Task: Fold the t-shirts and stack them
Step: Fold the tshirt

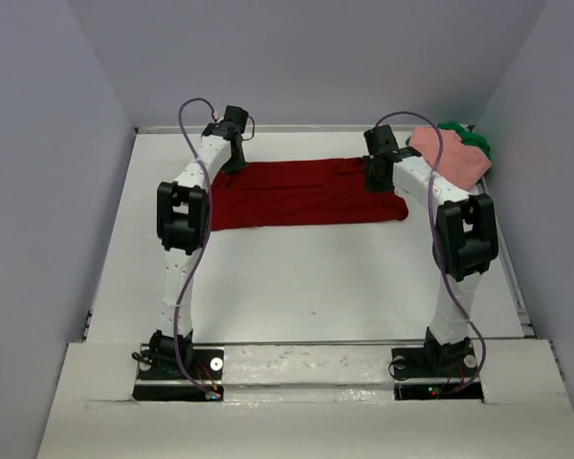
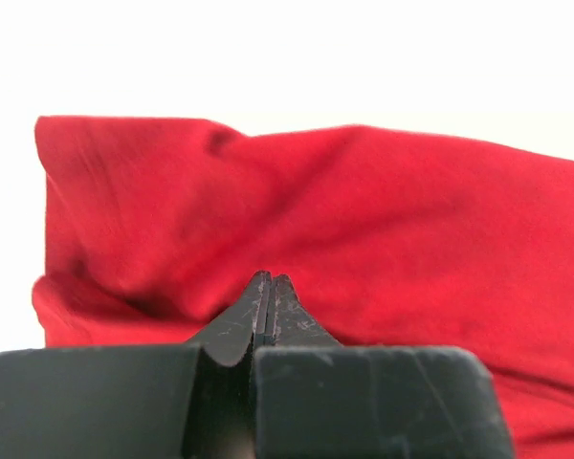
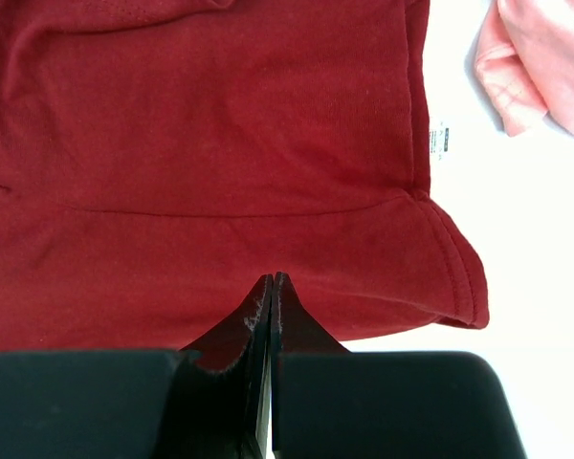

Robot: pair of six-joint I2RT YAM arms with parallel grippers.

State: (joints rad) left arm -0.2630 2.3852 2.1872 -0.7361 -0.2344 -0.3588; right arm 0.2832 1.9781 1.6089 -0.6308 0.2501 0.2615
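The dark red t-shirt (image 1: pixel 306 194) is lying in a long strip across the far side of the table (image 1: pixel 306 287). The pink t-shirt (image 1: pixel 450 155) and green t-shirt (image 1: pixel 475 142) are sitting bunched in the far right corner. The left gripper (image 2: pixel 271 279) is hanging over the red shirt's left end and the right gripper (image 3: pixel 271 280) over its right end. Both are squeezed together, holding nothing. I am thinking they may push down like that and wrinkle the cloth, or grab only the top layer.
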